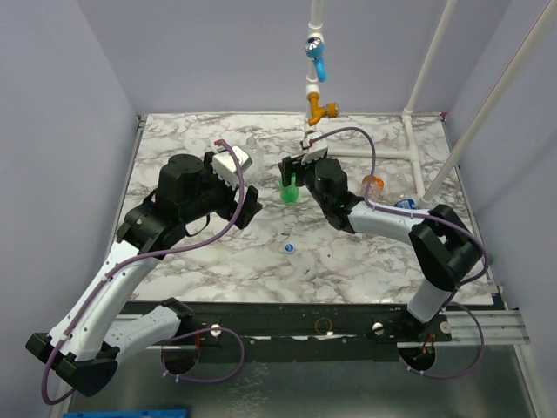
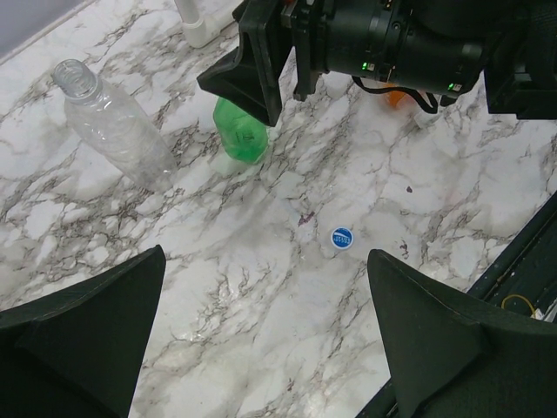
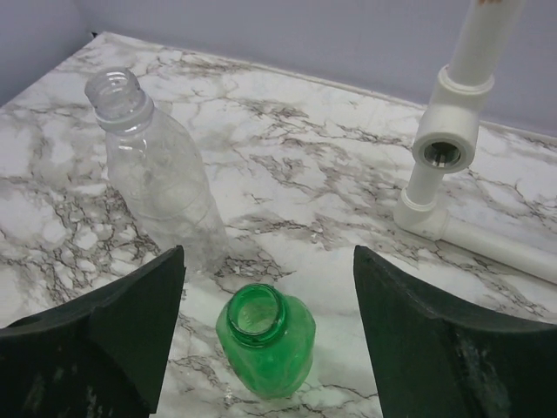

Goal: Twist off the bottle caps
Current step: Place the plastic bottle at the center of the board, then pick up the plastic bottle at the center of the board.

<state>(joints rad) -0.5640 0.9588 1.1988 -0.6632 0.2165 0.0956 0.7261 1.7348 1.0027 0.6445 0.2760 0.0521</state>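
A loose cap (image 2: pixel 341 236) with a blue top lies on the marble bench (image 2: pixel 218 287), nearest the arm bases. The left gripper (image 2: pixel 265 254) hovers above the bench close to it, fingers spread wide and holding nothing. Farther out stands the green bottle (image 3: pixel 265 340), its mouth uncapped. The right gripper (image 3: pixel 268 257) hangs just above it, fingers spread to either side and not touching. Beyond, to the left, stands the clear bottle (image 3: pixel 157 174), also uncapped. The orange bottle (image 1: pixel 374 185) sits to the right, and white pipes (image 3: pixel 452 148) rise at the far edge.
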